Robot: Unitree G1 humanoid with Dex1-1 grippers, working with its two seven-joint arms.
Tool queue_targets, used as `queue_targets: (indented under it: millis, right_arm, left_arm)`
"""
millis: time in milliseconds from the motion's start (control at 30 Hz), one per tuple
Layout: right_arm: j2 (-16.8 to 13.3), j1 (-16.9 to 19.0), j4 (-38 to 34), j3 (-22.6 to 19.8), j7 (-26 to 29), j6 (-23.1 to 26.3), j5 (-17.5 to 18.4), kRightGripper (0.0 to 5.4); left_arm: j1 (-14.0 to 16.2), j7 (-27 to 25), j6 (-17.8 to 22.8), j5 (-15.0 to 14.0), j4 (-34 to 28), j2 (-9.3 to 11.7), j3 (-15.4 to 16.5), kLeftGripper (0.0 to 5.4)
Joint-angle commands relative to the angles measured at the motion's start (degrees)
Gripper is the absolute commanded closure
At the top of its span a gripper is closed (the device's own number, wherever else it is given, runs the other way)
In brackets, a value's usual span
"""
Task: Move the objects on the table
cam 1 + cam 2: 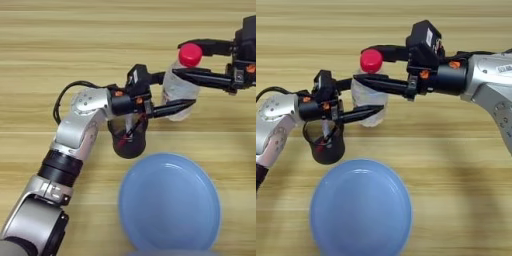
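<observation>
Plate [360,210] lies near cup [326,145], behind it bottle [370,97] is held in the air.

Even, warm, diffuse light over the table [30,45]; no hard glare. Soft shadows lie just beneath the arms and below the plate [358,210] at lower frame. Slight overall softness; the near arm at lower left is blurred.
</observation>
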Motion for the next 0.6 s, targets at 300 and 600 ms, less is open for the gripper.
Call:
queue_targets:
  millis: [300, 600]
  right_arm:
    - [1.15, 2.74, -1.99, -1.59, -0.31, -1.41, 2.15, 1.27]
    - [1.94, 6.33, -2.60, -0.79, 0.27, -2.79, 1.78, 0.18]
  left_arm:
    - [-7.25, 10.02, 0.13, -2.20, 4.32, -4.38, 9.29, 2.34]
    - [-11.38, 15.30, -3.19, -0.93, 10.95, -4.62, 13.67, 2.35]
